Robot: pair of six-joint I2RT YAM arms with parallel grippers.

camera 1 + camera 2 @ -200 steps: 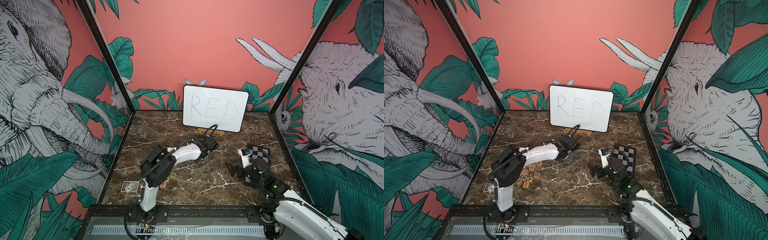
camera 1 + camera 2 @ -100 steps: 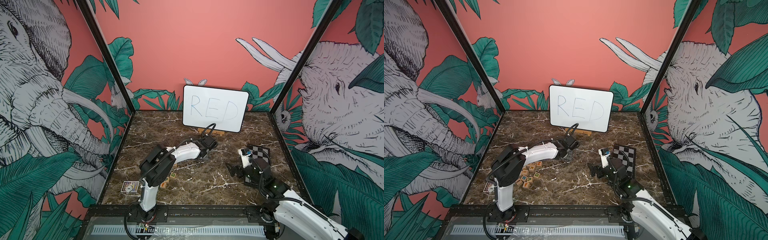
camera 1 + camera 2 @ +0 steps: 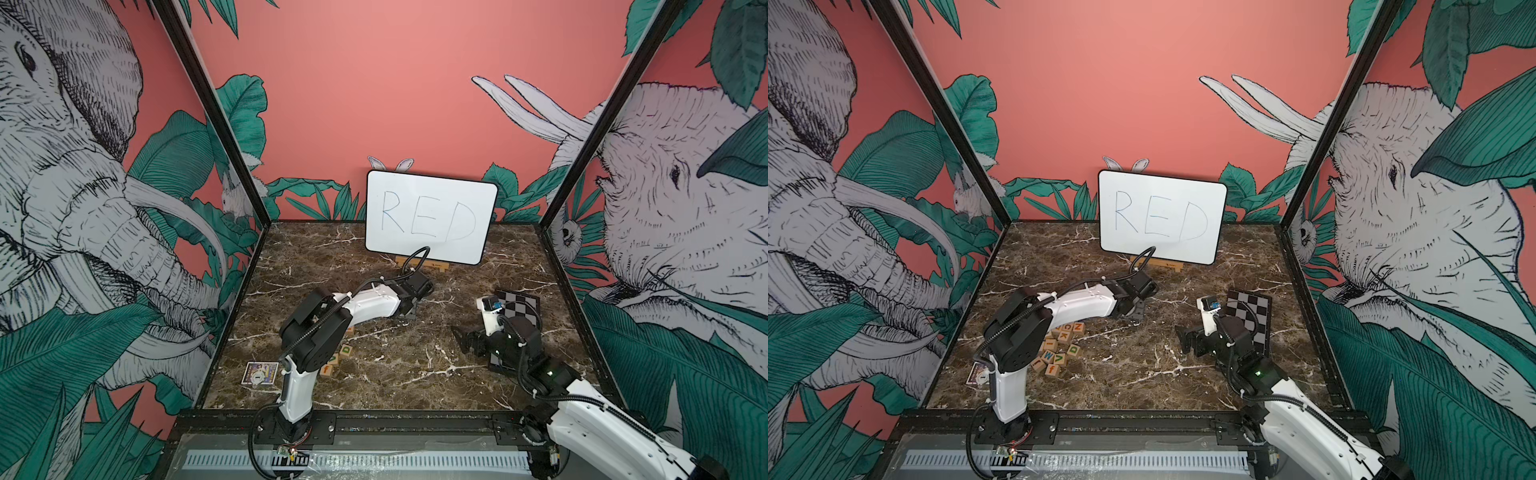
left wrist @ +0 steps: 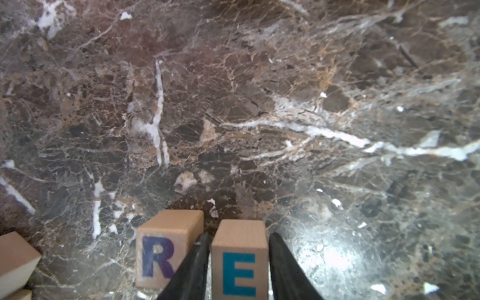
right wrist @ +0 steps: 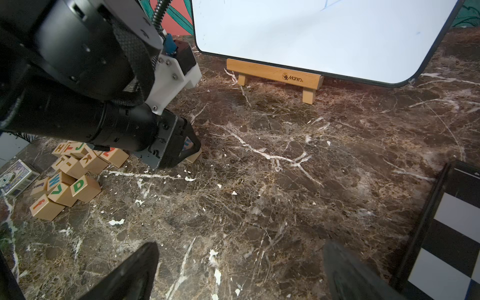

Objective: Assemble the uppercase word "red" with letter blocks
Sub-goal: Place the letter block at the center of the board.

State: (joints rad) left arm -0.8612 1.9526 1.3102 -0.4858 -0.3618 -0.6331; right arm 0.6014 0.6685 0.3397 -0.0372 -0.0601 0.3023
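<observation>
Marble tabletop (image 4: 259, 104): the left gripper (image 4: 238, 237) sets its fingers (image 4: 192, 275) close either side of the E block (image 4: 239, 270), just beside the R block (image 4: 161, 259); pinching or merely flanking, one cannot tell. The green D block (image 5: 78, 185) lies apart in the pile (image 3: 1059, 345), seemingly nearer the left arm (image 3: 1084, 305). The right gripper (image 5: 240, 245) hangs spread and empty.

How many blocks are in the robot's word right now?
2. The R block stands free; the E block sits right beside it, inside the left claw. Others may hide behind the claw.
</observation>
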